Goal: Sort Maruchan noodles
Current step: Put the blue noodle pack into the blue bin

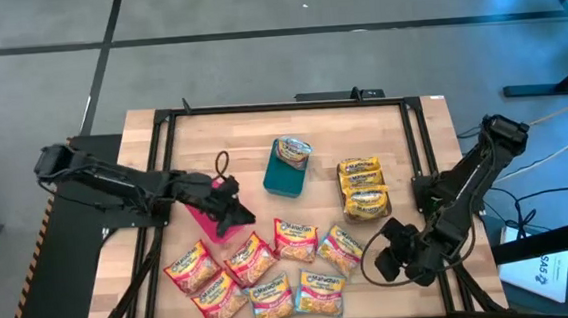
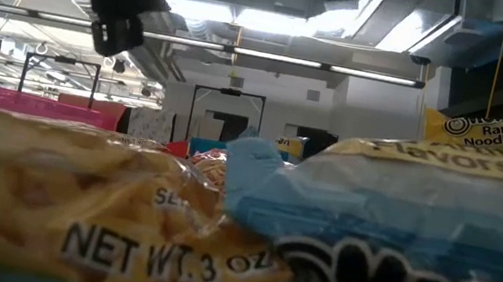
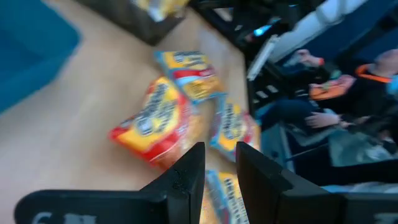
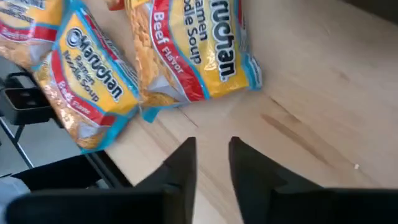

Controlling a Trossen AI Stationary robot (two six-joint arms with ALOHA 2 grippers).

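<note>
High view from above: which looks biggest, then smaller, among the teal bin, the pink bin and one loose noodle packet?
1. Teal bin, largest.
2. Pink bin, though the left end effector covers part of it, so it may match the teal one.
3. Red noodle packet, smallest.

packets (image 1: 272, 270): table's (image 1: 434, 149) front | bins (image 1: 287, 169): behind them | stacked packets (image 1: 362, 189): right of bins

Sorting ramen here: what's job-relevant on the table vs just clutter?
Job:
- loose red packets along the near edge
- yellow packets stacked on the right
- packet in the teal bin
- pink bin
- left tool, right tool

Clutter:
- black cable loop
</note>
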